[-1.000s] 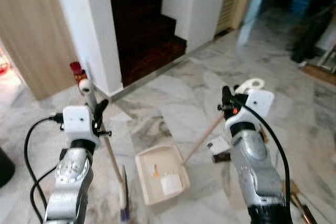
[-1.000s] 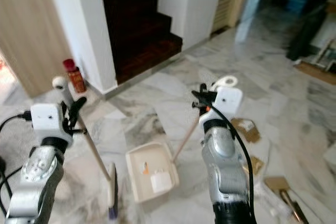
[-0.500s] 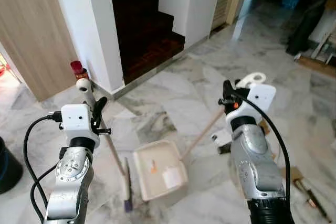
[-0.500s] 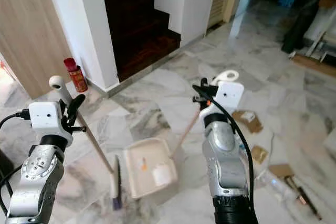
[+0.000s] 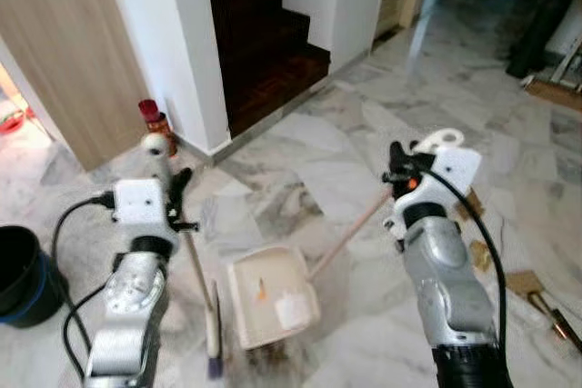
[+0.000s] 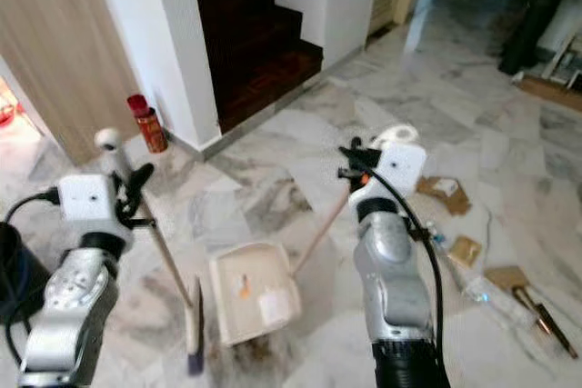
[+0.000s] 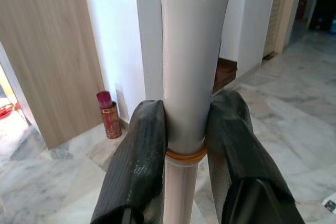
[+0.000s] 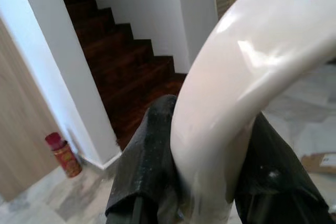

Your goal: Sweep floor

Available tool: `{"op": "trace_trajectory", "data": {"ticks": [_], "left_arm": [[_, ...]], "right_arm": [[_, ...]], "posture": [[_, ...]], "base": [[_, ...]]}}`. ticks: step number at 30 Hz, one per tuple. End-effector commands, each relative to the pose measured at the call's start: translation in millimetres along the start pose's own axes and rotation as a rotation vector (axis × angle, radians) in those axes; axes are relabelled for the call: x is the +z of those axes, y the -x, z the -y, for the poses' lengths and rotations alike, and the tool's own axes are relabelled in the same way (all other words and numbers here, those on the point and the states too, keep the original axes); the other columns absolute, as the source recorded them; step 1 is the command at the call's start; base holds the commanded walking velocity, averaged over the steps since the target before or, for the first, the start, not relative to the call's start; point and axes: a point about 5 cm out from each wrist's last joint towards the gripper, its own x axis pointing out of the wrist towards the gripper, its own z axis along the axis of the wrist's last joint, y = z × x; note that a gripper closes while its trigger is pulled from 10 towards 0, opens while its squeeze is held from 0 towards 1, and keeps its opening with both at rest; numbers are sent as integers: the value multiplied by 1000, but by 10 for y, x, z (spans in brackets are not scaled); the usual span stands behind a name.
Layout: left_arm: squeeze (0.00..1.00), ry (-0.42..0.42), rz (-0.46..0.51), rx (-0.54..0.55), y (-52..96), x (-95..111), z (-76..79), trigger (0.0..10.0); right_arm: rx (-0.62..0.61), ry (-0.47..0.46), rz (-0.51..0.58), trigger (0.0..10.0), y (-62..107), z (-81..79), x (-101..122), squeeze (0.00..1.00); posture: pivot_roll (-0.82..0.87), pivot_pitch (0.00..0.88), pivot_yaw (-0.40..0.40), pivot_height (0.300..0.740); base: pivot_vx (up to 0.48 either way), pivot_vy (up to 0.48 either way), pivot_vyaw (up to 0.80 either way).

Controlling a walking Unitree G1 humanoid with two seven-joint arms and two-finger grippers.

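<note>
My left gripper [image 5: 175,195] is shut on the white top of the broom handle [image 7: 185,72], fingers on either side of it. The wooden shaft [image 5: 193,265] slants down to the broom head [image 5: 214,344] on the marble floor. My right gripper [image 5: 397,172] is shut on the white looped grip of the dustpan handle [image 8: 236,72]. That long handle [image 5: 350,235] runs down to the cream dustpan [image 5: 250,281], which rests on the floor just right of the broom head. In the pan lie a white scrap [image 5: 293,309] and a small orange bit [image 5: 262,293].
A red spray can [image 5: 156,122] stands by the white pillar [image 5: 173,43], with dark wooden stairs [image 5: 273,52] behind. A black bucket [image 5: 23,274] sits at the far left. Cardboard scraps [image 6: 446,186] and litter [image 6: 509,281] lie on the floor to the right.
The whole picture has shifted, so the camera moved; the black bucket has come into view at the left. Both grippers keep their holds, and broom and dustpan stay side by side.
</note>
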Motion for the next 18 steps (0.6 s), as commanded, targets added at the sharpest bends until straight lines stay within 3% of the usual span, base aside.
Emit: {"op": "trace_trajectory", "data": {"ticks": [1, 18], "left_arm": [[0, -21, 51, 12, -16, 117, -43, 10000], [0, -25, 53, 17, -14, 128, -58, 10000]], "right_arm": [[16, -11, 60, 10000, -22, -72, 139, 0], [22, -20, 59, 10000, -25, -99, 145, 0]], "posture": [[-48, 53, -10, 740], [-38, 55, -11, 740]], "base": [[0, 337, 0], [0, 390, 0]]}}
